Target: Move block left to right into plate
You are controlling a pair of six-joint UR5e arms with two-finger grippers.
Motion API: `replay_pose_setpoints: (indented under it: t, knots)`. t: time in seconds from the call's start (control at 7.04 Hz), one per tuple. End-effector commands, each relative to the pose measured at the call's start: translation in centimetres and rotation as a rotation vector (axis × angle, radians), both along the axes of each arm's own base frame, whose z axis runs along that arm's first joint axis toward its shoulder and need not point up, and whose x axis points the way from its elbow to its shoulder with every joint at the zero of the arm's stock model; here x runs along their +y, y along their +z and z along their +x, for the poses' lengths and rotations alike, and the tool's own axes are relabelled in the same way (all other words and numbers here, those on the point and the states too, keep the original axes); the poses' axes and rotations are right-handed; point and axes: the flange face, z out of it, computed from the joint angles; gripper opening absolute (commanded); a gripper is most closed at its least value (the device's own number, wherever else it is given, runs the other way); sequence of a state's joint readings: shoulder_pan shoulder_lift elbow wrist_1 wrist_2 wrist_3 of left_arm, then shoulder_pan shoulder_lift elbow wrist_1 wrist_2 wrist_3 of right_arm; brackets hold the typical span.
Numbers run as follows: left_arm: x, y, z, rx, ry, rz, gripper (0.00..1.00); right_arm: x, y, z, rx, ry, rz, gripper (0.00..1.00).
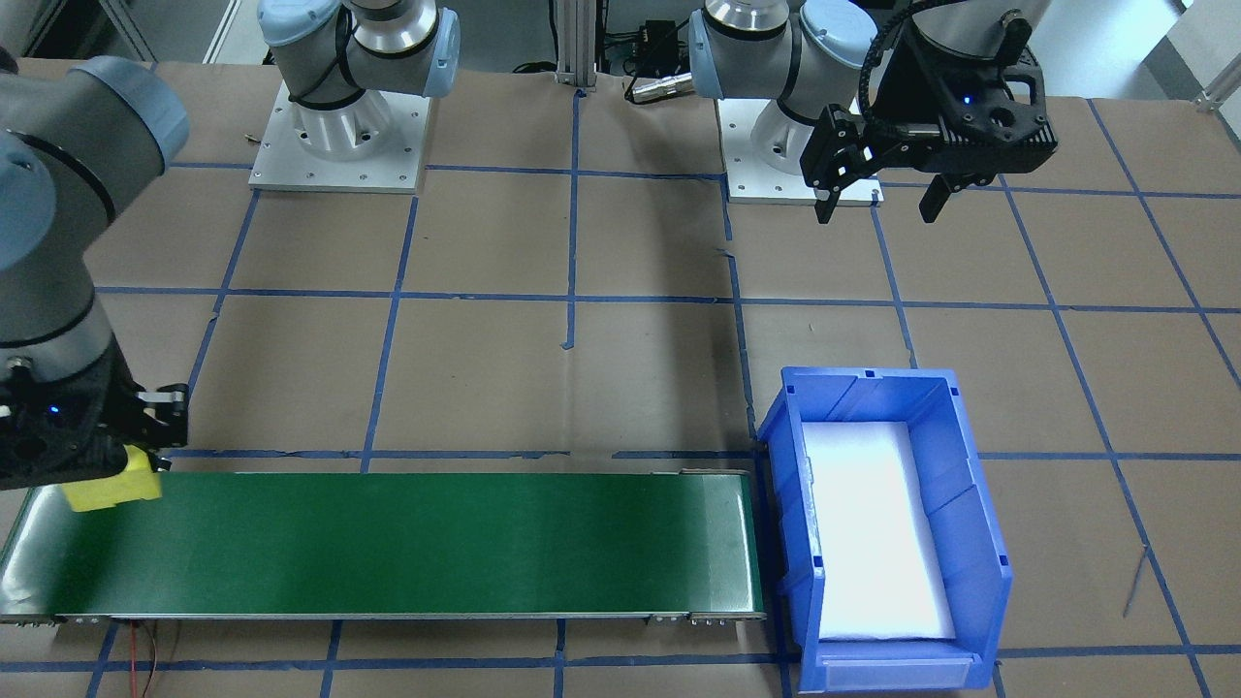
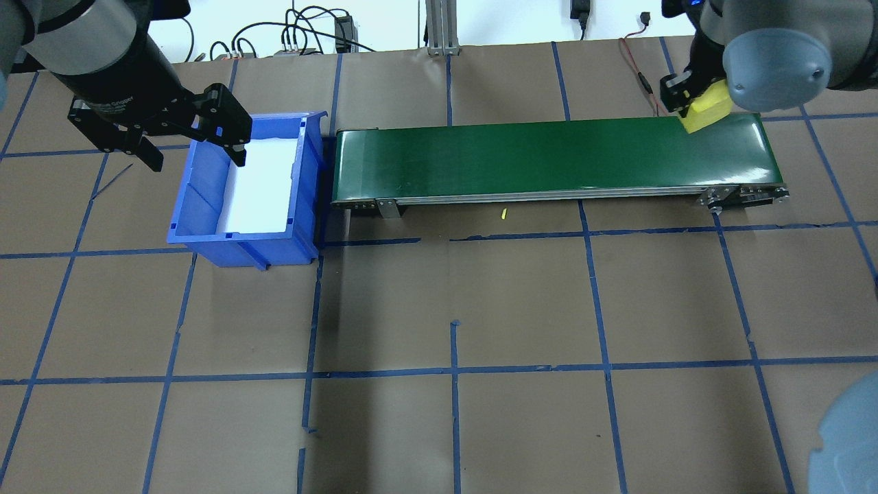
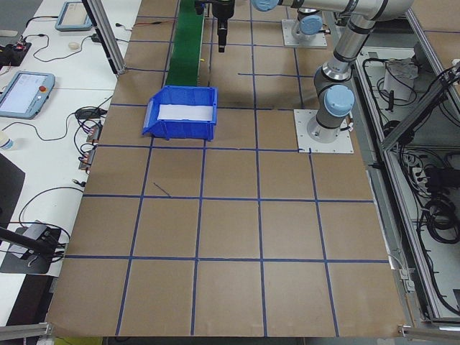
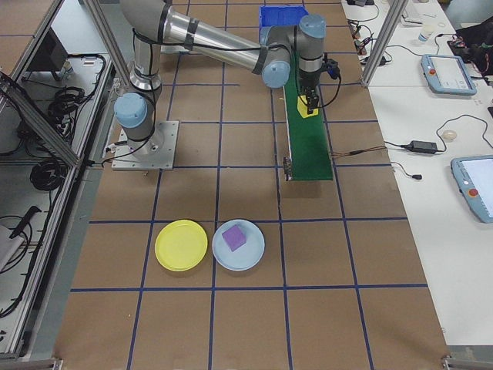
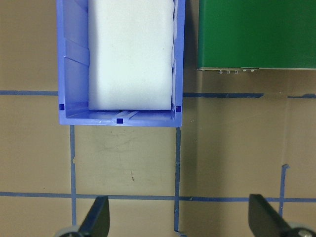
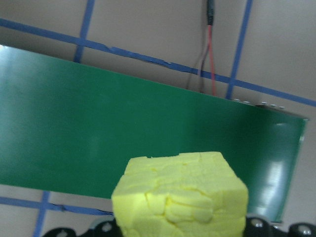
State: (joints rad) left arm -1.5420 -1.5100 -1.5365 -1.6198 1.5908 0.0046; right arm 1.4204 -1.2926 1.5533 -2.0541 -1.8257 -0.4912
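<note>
Going left to right across the overhead view: the left gripper hangs off a dark wrist near the blue bin, a hard plastic tub with ribbed walls and a flat white foam-looking pad lining the bottom, and its two black fingers are spread wide with nothing between them, which the left wrist view backs up since only brown paper and blue tape grid show in the gap. Just beside the bin sits the conveyor, a long smooth green belt with a bit of sheen, on a thin metal frame, resting on the table covered in matte brown paper with blue tape lines. At the far right end of the belt the right arm reaches out long from its base and points its wrist down, and the right gripper is pinching the yellow block, a chunky foam cube with a cracked, crumbly-looking surface, right above the belt's end; can't tell if its bottom actually touches the belt. In the exterior right view there's a yellow plate and a pale blue plate near the front of the table, well apart from the conveyor, the blue one with a purple cube sitting on it
</note>
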Motion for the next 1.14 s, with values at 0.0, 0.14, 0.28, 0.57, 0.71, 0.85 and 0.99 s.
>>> replay_pose_setpoints:
  t: [0.0, 0.14, 0.28, 0.57, 0.71, 0.85, 0.99]
  knots:
    - [0.0, 0.0, 0.0, 0.002, 0.0, 0.0, 1.0, 0.5, 3.6, -3.9, 0.202, 0.07, -0.071, 0.24]
    - [0.0, 0.0, 0.0, 0.002, 0.0, 0.0, 1.0, 0.5, 3.4, -4.0, 0.201, 0.069, -0.071, 0.24]
    - [0.0, 0.0, 0.0, 0.0, 0.0, 0.003, 1.0, 0.9, 1.9, -5.2, 0.192, 0.052, -0.038, 0.24]
    - [0.1, 0.0, 0.0, 0.002, 0.0, 0.009, 1.0, 6.4, -5.0, -19.4, 0.14, -0.089, 0.164, 0.24]
    - [0.2, 0.0, 0.0, 0.0, 0.002, 0.008, 1.0, 10.0, -6.9, -26.3, 0.098, -0.122, 0.22, 0.24]
    - [0.2, 0.0, 0.0, 0.002, 0.002, 0.009, 1.0, 13.3, -7.8, -31.8, 0.043, -0.153, 0.251, 0.23]
    - [0.2, 0.0, 0.0, 0.002, 0.0, 0.009, 1.0, 16.9, -8.3, -36.5, 0.02, -0.172, 0.275, 0.21]
